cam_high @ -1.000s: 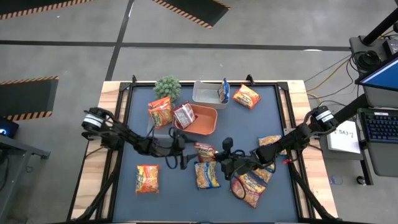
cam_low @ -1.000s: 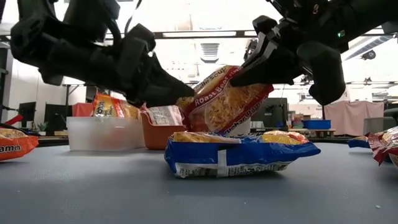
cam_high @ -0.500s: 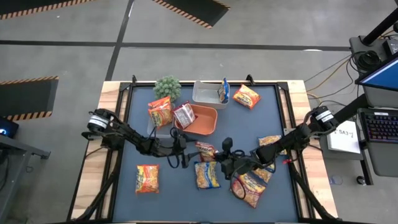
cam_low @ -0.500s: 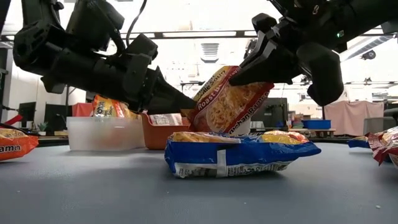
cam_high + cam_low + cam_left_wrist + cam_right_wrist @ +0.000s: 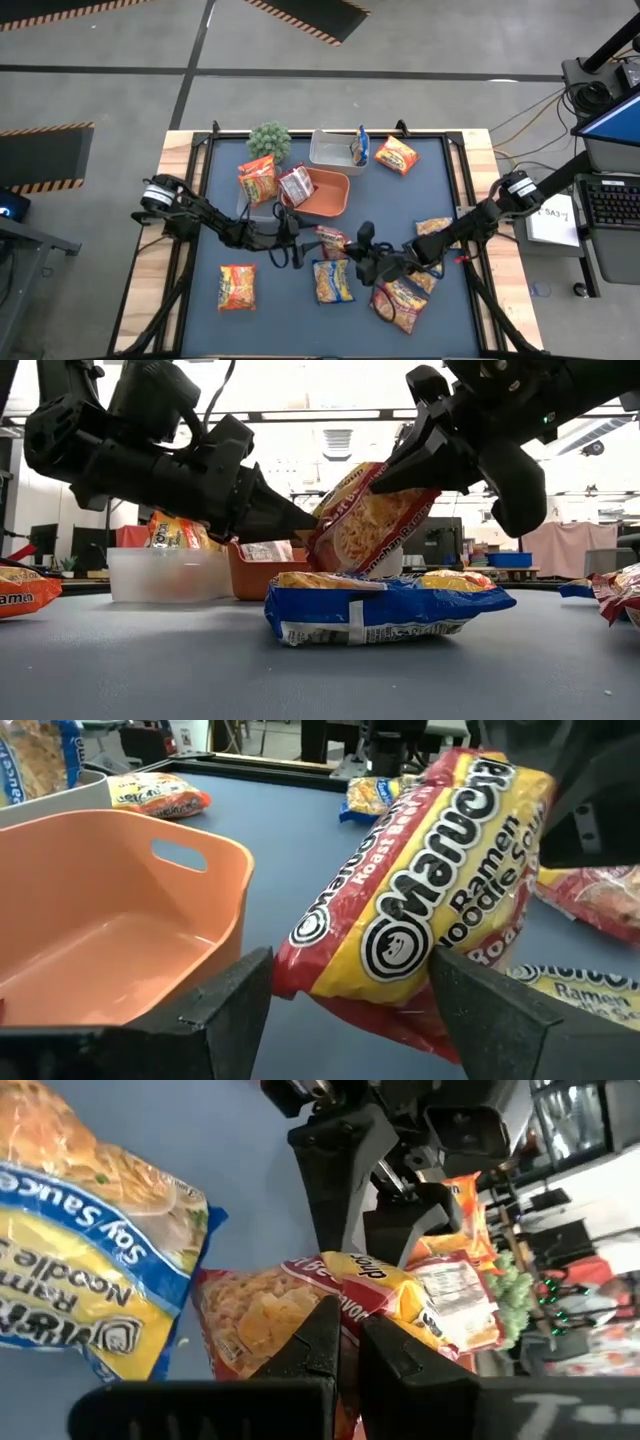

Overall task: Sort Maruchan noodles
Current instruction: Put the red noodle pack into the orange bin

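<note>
Right claw (image 5: 385, 478) grips a red "Maruchan Ramen" packet (image 5: 420, 915) mid-bench. Left claw (image 5: 350, 990) straddles it, unclenched, beside the orange tray (image 5: 110, 920). Blue packet (image 5: 385, 608) lies beneath.

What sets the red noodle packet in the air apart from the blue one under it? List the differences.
The red packet is tilted up off the table, pinched by the right gripper; the blue packet lies flat on the table, untouched. The red one reads roast beef, the blue one soy sauce. Both are Maruchan ramen.
</note>
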Controlling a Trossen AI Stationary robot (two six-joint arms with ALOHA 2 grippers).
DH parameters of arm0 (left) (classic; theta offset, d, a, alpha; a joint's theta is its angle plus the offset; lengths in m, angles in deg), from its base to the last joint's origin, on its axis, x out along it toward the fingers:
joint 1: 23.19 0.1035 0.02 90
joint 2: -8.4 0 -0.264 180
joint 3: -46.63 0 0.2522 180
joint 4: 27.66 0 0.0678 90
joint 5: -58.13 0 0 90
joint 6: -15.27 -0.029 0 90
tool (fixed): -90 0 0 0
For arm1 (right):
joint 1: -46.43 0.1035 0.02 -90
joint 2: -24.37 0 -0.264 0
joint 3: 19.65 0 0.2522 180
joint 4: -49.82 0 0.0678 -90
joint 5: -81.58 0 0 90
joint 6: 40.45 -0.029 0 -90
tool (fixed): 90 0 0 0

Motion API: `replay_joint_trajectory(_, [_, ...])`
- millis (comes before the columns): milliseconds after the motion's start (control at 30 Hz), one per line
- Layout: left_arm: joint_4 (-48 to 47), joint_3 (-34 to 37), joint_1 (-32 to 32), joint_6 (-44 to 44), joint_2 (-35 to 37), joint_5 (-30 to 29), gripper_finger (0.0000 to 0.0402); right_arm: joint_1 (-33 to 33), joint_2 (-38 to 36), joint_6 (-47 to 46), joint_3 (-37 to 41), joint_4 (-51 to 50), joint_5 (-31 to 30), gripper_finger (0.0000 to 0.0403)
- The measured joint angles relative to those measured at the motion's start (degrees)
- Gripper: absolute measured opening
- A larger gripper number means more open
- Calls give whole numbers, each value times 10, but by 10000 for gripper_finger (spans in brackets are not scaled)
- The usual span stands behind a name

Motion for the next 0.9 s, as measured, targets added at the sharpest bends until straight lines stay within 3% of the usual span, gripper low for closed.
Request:
replay_joint_trajectory(267, [8,0,0,16,0,0,259,7,0,33,0,-10,-5,8])
replay_joint_trajectory(467, [17,-8,0,15,-17,-1,256,6,5,-7,0,-15,-3,8])
replay_joint_trajectory(667, [13,-41,0,11,-49,25,220,6,10,-41,1,-17,-3,8])
replay_joint_trajectory(900, [13,-58,0,-21,-59,27,150,6,10,-54,1,-17,-13,9])
